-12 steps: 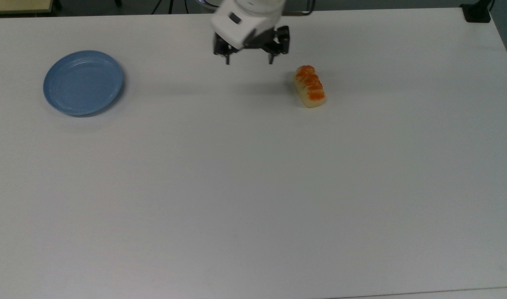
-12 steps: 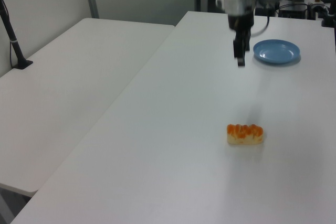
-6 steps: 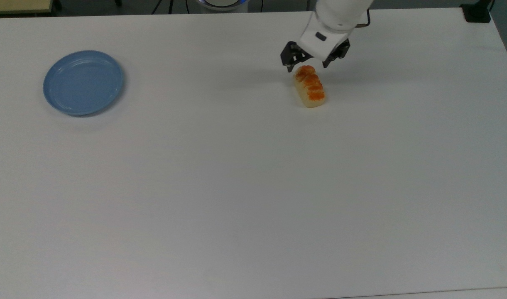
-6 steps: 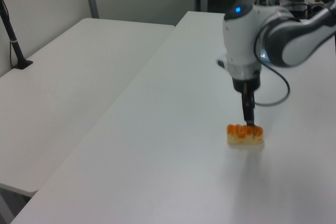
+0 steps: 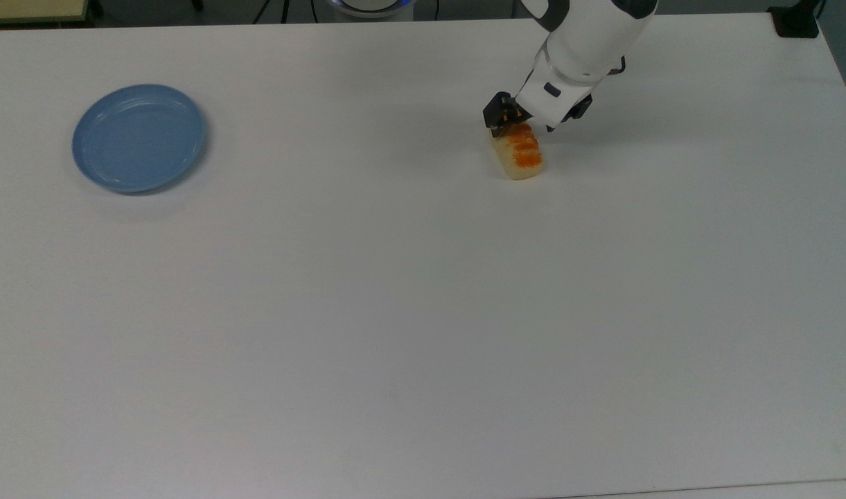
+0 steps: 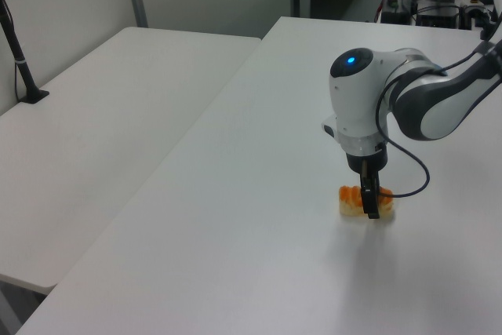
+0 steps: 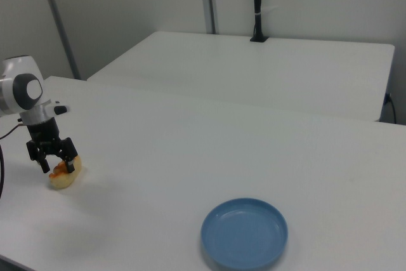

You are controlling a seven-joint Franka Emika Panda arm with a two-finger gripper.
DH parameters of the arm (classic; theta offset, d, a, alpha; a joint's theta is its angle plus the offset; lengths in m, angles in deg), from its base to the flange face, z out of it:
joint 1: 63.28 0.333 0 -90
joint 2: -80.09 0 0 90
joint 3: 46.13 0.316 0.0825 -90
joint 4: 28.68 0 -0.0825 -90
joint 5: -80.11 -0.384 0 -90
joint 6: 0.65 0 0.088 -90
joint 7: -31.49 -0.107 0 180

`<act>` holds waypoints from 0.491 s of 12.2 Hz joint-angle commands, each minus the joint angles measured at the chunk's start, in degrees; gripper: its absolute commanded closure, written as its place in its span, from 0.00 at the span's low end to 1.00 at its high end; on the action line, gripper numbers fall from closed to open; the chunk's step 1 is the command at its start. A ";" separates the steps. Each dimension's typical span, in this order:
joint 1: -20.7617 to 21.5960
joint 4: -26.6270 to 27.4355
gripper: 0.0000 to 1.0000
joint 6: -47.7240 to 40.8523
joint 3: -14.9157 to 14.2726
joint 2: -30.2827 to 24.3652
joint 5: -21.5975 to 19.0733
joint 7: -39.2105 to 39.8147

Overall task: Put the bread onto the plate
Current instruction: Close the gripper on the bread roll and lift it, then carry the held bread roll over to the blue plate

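Bread [image 5: 521, 156] lies on the table [image 5: 423, 312], at three o'clock from the plate [image 5: 139, 137] and well apart in the top view. Gripper [image 7: 58, 165] straddles its middle, fingers spread. Gripping so near the middle, the loaf is less likely to pivot or slip out.

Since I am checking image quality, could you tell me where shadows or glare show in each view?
Top view: soft arm shadow on the table beside the bread, no glare. Left view: faint shadow below the gripper. Right view: even light, thin shadow under the plate.
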 commanded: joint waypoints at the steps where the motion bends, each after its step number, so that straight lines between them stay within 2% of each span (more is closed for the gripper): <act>1: -0.18 0.20 0.00 5.74 -0.43 1.94 1.79 -0.35; 2: -0.71 0.20 0.15 6.71 -0.43 2.38 1.97 -0.27; 3: -0.63 -0.06 0.43 6.81 -0.43 2.73 1.97 -0.26; 4: -0.63 -0.15 0.56 6.81 -0.43 2.65 1.97 -0.26; 6: -1.84 -1.03 0.64 6.63 -0.43 1.60 1.88 -0.18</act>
